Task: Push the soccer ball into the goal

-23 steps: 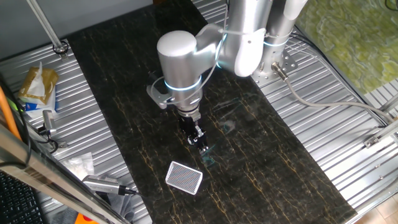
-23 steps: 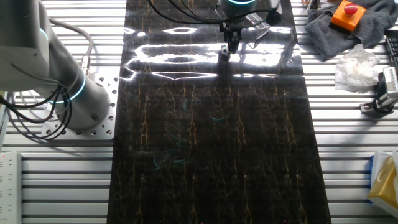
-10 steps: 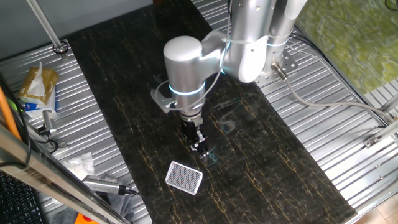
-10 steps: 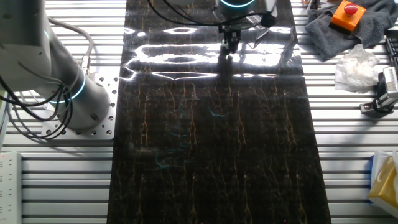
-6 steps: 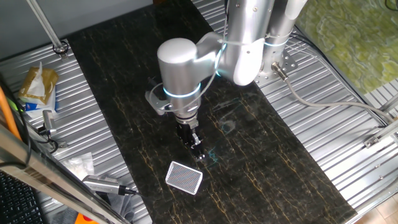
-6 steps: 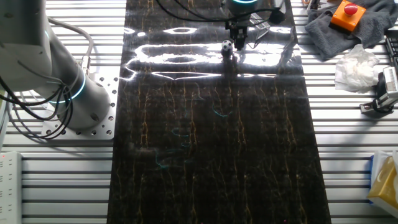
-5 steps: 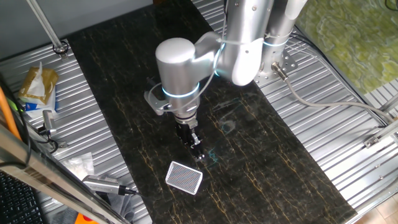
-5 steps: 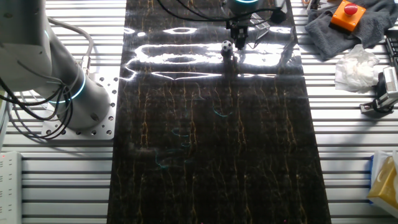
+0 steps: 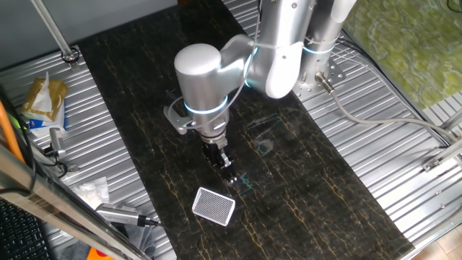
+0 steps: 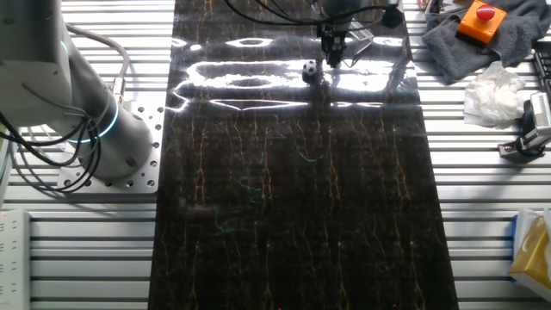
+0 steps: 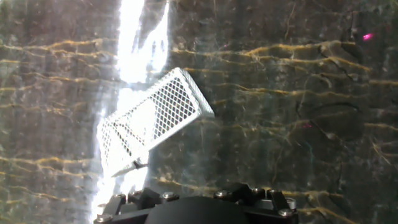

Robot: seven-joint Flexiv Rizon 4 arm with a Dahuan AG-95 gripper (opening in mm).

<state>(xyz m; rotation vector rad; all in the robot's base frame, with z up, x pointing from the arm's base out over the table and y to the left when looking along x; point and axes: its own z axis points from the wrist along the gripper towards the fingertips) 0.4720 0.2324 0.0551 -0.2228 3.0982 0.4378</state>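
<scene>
The gripper (image 9: 229,175) is hanging low over the dark marbled table (image 9: 303,188), holding nothing; whether its fingers are spread or pressed together cannot be told. The soccer ball (image 10: 309,71) is sitting on the table just beside the fingertips, apparently not touching them. The goal (image 9: 214,206) is lying on the table near the gripper, white mesh tilted in the hand view, with nothing lying between them.

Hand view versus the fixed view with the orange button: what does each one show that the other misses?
Of these two, only the hand view shows the whole goal, a white mesh frame on the table. Only the other fixed view shows the soccer ball beside the gripper, plus the orange button and the arm's base. Both show the dark marbled table with a bright glare streak.
</scene>
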